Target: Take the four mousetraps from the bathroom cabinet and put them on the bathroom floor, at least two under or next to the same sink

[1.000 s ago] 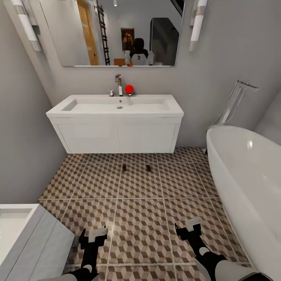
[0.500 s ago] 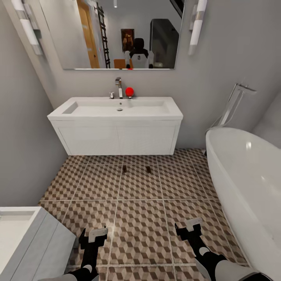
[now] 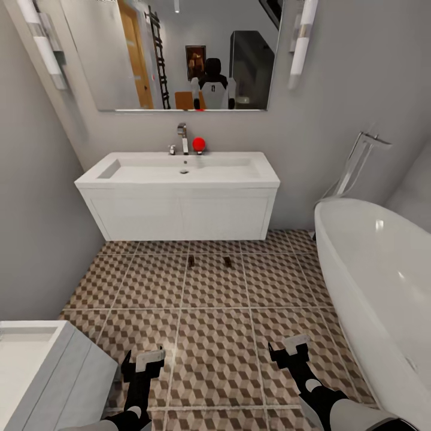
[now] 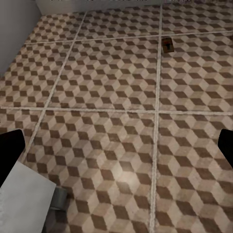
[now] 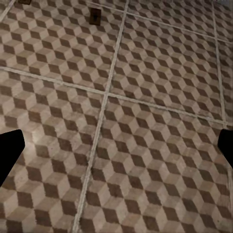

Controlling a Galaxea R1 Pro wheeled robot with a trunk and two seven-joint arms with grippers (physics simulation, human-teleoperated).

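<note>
Two mousetraps lie on the bathroom floor [image 3: 215, 335] just in front of the sink [image 3: 179, 173]: one [image 3: 191, 261] on a grout line, the other [image 3: 228, 261] a little to its right. The left wrist view has one mousetrap [image 4: 168, 45] far ahead, and the right wrist view has one [image 5: 95, 16] too. My left gripper [image 3: 143, 361] and right gripper [image 3: 289, 347] hang low over the tiles near me, both open and holding nothing. The wrist views show the left gripper [image 4: 116, 150] and right gripper [image 5: 116, 145] with dark fingertips wide apart. The cabinet is in view.
A white oval bathtub [image 3: 377, 269] with a floor-standing chrome tap [image 3: 359, 158] fills the right side. A small white drawer unit [image 3: 42, 371] stands at my near left, close to the left arm. A red ball [image 3: 198, 142] sits beside the sink's tap [image 3: 182, 134]. A grey wall runs along the left.
The whole view has shifted: the sink and mousetraps look slightly smaller and farther, so the camera has drawn back. Both grippers hold the same open pose.
</note>
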